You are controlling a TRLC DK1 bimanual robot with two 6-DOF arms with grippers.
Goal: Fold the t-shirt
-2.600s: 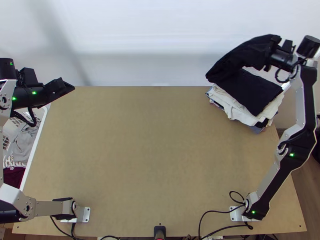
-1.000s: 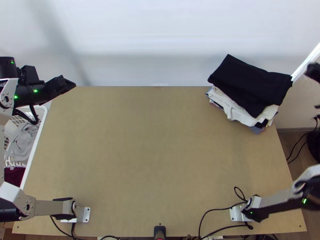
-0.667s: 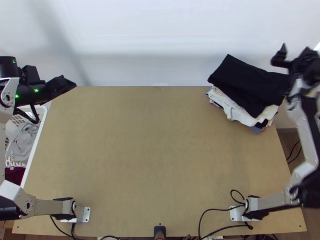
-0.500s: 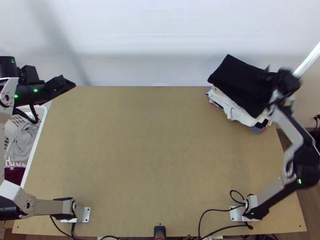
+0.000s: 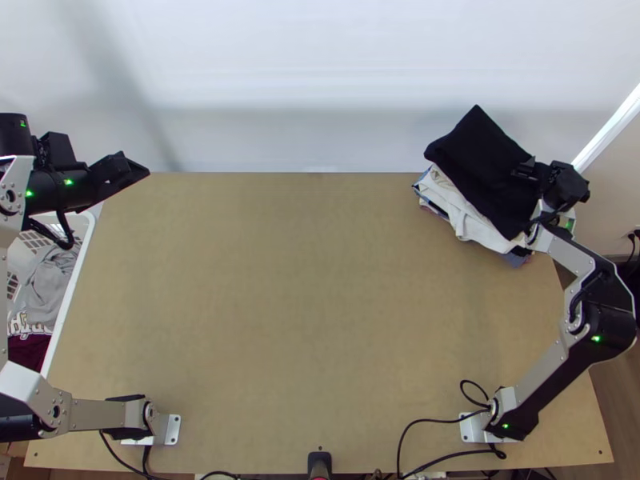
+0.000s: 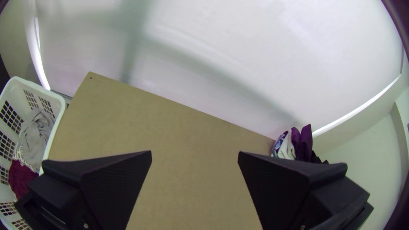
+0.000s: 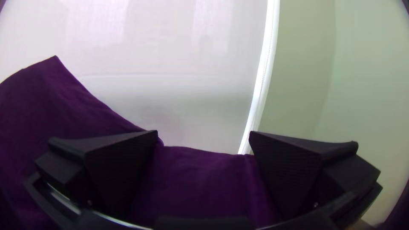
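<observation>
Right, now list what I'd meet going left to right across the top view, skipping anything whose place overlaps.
White laundry basket → left arm's base plate → black fixture at the table's near edge → stack of clothes topped by black cloth.

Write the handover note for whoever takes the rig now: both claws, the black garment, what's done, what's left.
Left claw: open and empty, near the table's far left corner.
Right claw: open, at the right side of the black garment.
Garment: on top of the clothes stack, far right.
Done: it looks folded and is on the stack.
Left: probably square it up, then back the right claw off. More clothes lie in the white basket.
</observation>
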